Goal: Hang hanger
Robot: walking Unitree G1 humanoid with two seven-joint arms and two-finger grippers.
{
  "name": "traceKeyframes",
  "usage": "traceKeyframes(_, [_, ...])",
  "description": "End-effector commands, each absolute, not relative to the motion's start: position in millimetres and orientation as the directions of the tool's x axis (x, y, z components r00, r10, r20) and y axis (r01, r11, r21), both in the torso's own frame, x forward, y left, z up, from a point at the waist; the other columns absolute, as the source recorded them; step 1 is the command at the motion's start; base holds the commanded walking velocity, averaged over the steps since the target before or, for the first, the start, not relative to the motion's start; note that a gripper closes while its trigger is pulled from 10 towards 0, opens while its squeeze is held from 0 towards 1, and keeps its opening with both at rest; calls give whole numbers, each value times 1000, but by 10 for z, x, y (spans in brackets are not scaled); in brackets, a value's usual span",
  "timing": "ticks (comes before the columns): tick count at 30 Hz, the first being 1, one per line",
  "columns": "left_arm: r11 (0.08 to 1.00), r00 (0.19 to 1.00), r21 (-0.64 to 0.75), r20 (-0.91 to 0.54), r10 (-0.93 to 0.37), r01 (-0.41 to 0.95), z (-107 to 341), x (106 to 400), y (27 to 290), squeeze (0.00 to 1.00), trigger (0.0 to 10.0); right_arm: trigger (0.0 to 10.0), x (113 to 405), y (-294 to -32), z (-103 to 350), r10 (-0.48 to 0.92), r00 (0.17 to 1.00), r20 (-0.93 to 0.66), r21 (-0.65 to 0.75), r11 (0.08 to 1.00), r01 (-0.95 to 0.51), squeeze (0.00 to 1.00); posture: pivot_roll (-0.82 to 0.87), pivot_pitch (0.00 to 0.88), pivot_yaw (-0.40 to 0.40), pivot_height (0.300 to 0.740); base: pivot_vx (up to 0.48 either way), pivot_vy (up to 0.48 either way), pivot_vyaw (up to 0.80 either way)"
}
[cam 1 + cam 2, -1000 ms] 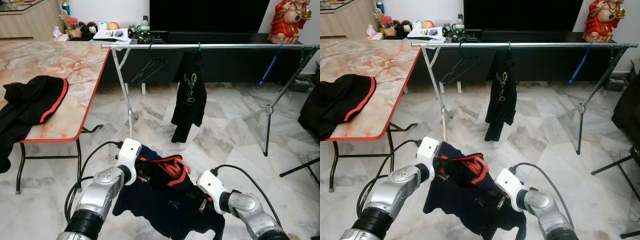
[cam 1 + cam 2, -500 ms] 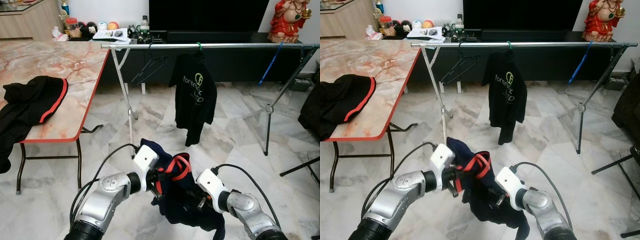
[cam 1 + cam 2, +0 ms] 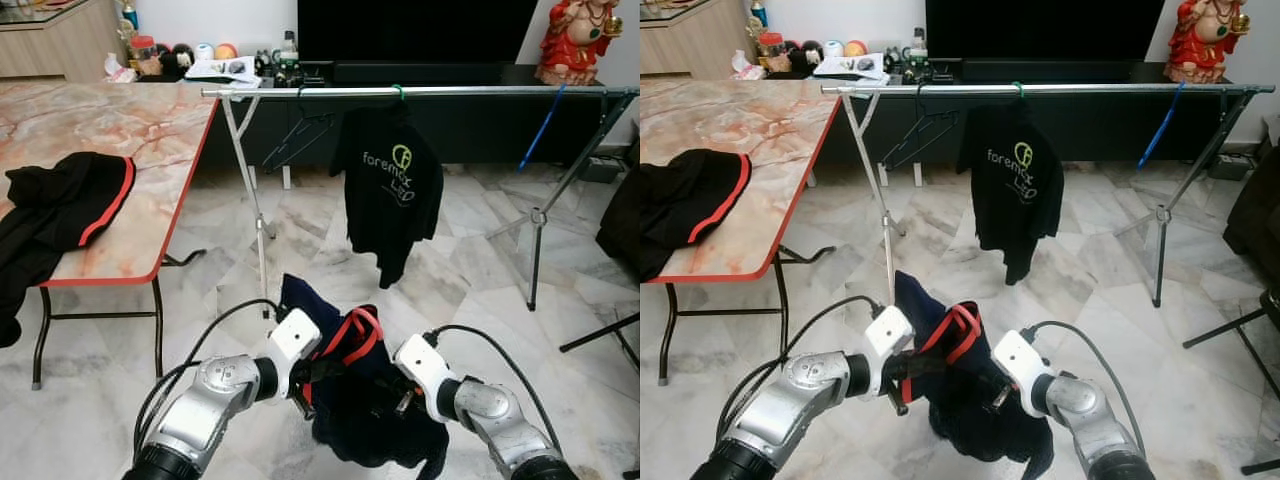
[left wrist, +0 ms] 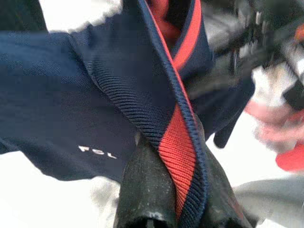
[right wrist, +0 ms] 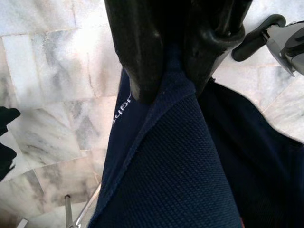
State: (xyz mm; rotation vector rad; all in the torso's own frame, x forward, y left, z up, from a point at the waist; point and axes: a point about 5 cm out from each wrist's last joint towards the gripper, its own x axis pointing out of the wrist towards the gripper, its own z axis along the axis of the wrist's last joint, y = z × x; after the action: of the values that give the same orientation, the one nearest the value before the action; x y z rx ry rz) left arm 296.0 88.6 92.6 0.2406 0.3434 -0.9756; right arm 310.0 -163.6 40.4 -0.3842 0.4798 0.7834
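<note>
Both arms are in front of the robot, low over the marble floor (image 3: 470,260), with a navy shirt (image 3: 375,420) bunched between them. The left tool (image 3: 312,372) has swung inward over the last second, so the cloth that hung spread out a moment ago is now gathered into a tighter bundle. Its fingers (image 4: 147,190) are pinched closed on the red-and-navy collar (image 3: 352,338), clear in the left wrist view. The right tool (image 3: 400,402) is clamped on a fold of the same navy fabric, its fingers (image 5: 137,52) closed with cloth wedged between them.

No hanger can be made out inside the shirt; whether one is threaded in cannot be told. Ahead, the rail (image 3: 420,92) stands well apart from the grippers, carrying an empty black hanger (image 3: 300,135) and a black printed shirt (image 3: 390,190) that has swung round to face the camera. A black jacket (image 3: 60,215) lies on the tabletop (image 3: 150,130).

Judging by this, the robot is rearranging its grip, and the lift to the rail is not yet begun.
</note>
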Motion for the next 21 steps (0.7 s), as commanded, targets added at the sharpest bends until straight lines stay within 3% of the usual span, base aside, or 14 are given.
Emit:
traceKeyframes(1, [523,495,59,-430,-755,850,841,2920,910,24,10000,10000,3171,-1638,490,572,647,-504,-158,676,-720,0,86,79,6,740,0,0,0])
traceKeyframes(2, [516,490,68,-438,-754,854,841,2920,921,39,10000,10000,3180,-1641,494,566,652,-504,-162,680,-715,0,87,83,6,740,0,0,0])
traceKeyframes(3, [506,481,68,-440,-758,860,843,2914,922,161,10000,10000,3184,-1642,496,564,654,-503,-163,681,-713,0,87,83,6,740,0,0,0])
traceKeyframes(4, [506,481,68,-440,-758,860,843,2914,922,161,10000,10000,3184,-1642,496,564,654,-503,-163,681,-713,0,87,83,6,740,0,0,0])
traceKeyframes(5, [491,467,65,-440,-767,869,848,2900,922,671,10000,10000,3190,-1643,501,562,657,-502,-166,683,-711,0,87,83,6,740,0,0,0])
traceKeyframes(6, [487,462,61,-438,-771,871,849,2893,922,1000,10000,10000,3194,-1643,505,561,659,-501,-167,684,-710,0,87,83,5,740,0,0,0])
traceKeyframes(21, [427,410,57,-422,-808,902,891,2834,920,1000,10000,10000,3244,-1647,537,534,684,-496,-200,696,-689,0,91,85,4,740,0,0,0])
